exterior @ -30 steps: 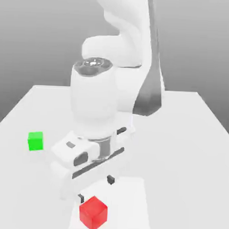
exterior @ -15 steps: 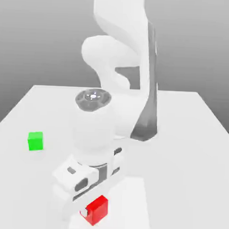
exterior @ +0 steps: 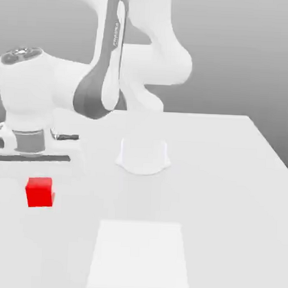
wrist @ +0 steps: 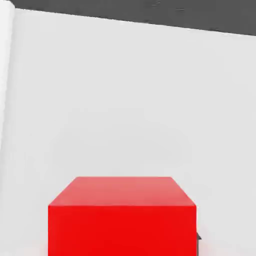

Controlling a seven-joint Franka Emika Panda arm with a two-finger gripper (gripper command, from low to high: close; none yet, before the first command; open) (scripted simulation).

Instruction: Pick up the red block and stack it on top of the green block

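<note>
Red glossy cube, the red block [exterior: 39,192], hangs under the gripper [exterior: 33,165] near table's [exterior: 227,173] left edge; fingers' spread: can't tell; stacking on green block not yet seen done

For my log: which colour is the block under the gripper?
Plain bright red block; the hand view shows it best.

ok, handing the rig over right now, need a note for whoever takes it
Gripper: at the exterior view's left, directly above the red block; whether it grips can't be told.
Red block: just beneath the hand, upright, close up in the hand view.
Green block: hidden, so its place can't be told.
Done: arm is at the red block.
Left: find green, confirm red sits squarely on it, then back off.
</note>
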